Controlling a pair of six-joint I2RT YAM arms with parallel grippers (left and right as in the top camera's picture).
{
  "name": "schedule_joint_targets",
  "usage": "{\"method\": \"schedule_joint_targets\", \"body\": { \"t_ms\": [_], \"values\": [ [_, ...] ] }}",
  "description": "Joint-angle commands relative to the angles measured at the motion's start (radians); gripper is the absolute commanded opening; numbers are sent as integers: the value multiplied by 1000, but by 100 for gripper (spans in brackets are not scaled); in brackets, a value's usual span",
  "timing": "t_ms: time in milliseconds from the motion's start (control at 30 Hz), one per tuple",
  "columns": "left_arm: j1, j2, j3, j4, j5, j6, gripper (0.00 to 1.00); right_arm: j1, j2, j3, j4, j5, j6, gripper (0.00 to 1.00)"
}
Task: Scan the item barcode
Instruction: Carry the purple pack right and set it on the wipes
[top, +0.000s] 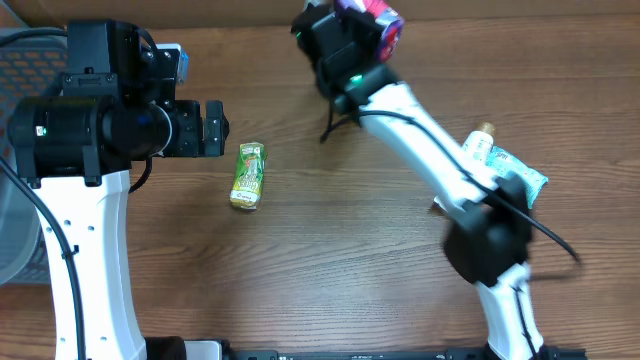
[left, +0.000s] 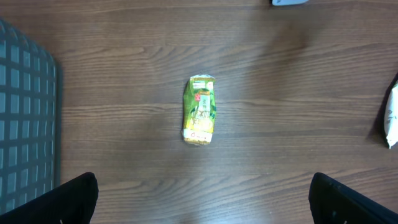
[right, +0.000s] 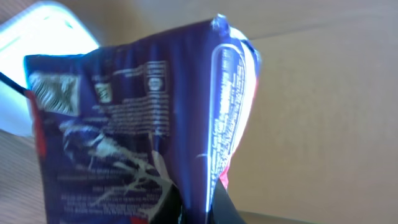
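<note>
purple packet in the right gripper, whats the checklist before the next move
1. right gripper shut on the purple packet: ok
2. print on its facing side sharp enough to read a code: cannot tell, blurred
3. left gripper open and empty: ok
4. green packet lying flat on the table, apart from both grippers: ok
5. right arm clear of the teal packet below it: cannot tell

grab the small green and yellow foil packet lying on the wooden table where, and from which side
Pinch the green and yellow foil packet across its narrow middle, straight down from above. It lies flat on the wooden table, and its long sides seem to face the fingers of the open left gripper.
</note>
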Motion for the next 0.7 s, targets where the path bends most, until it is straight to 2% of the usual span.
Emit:
{"method": "schedule_joint_targets", "body": {
  "t_ms": [0,100,133,200,267,333,433,667],
  "values": [
    [4,9,7,2,-3,22,100,-43,-262,21,-129,-246,386,4],
    [4,9,7,2,-3,22,99,-93,-362,21,-313,-481,635,4],
    [4,9,7,2,-3,23,99,-145,-402,21,-420,-663,739,4],
    [4,9,7,2,-3,22,99,-219,-418,21,-538,-862,864,4],
    [4,9,7,2,-3,22,100,-289,-408,14,-650,-936,988,4],
    [4,9,7,2,-4,23,99,-349,-387,-27,-734,-912,1085,4],
    [4,9,7,2,-3,22,100,-404,-370,-146,-729,-902,1102,4],
    [4,9,7,2,-3,22,100,-487,-368,-515,-539,-868,1177,4]
  ]
}}
